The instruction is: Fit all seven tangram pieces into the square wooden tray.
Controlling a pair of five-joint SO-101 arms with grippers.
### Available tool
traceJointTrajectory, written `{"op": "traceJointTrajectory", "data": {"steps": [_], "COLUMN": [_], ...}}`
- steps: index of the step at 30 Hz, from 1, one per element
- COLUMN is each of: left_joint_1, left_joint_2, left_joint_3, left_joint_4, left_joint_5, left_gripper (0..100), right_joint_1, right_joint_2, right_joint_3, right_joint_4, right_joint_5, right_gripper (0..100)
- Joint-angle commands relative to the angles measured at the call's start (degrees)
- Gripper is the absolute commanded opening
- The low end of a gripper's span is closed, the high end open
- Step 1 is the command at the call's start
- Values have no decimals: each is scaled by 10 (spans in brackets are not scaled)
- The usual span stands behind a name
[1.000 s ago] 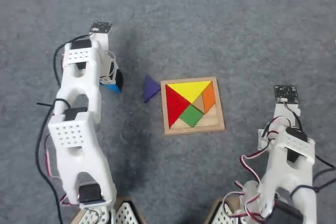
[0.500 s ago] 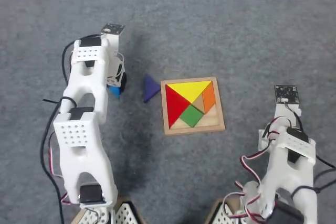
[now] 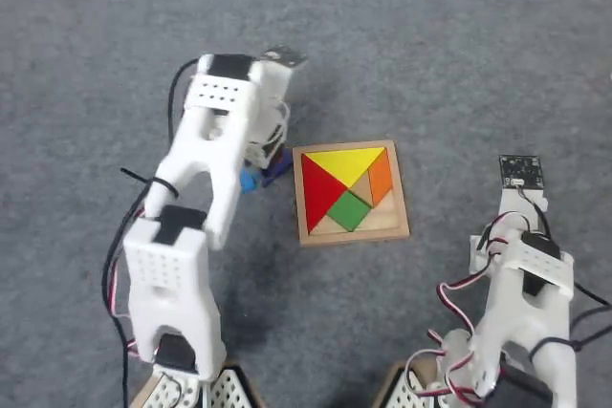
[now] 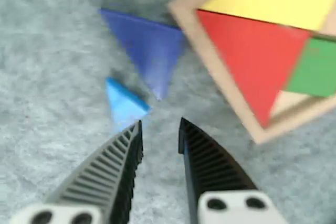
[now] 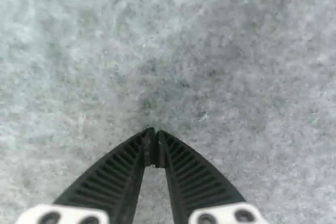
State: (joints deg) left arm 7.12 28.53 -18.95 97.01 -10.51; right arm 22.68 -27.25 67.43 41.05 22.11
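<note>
No readable text, numbers or signs anywhere. Wrist board (image 3: 521, 171) bears pale marks, too small to make out.

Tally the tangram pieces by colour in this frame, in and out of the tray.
yellow piece: 1
red piece: 1
green piece: 1
orange piece: 1
dark blue piece: 1
light blue piece: 1
Total: 6 that can be told, four in the tray and two on the carpet.
</note>
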Motion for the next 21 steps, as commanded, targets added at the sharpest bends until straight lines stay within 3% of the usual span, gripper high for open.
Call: {"op": "traceJointTrajectory", "data": {"steps": [1,10,16,21], "left_joint_1": [26,-42,-53,-61], "left_joint_2": [-68,-69,-70,-69], "left_joint_3": [21,92,232,265], "left_joint_4": [13,-18,-135,-200], "left_joint_5": [-4,-33,-55,-55], "left_gripper": [105,181,181,181], "right_joint_1": [-7,-7,-7,-7], "right_joint_2": [-23,-23,-23,-23], "right_joint_3": [-3,-3,-3,-3], "right_joint_4": [-11,-11,-11,-11], "right_joint_5": [-6,-6,-6,-6], "right_gripper": [7,7,7,7]}}
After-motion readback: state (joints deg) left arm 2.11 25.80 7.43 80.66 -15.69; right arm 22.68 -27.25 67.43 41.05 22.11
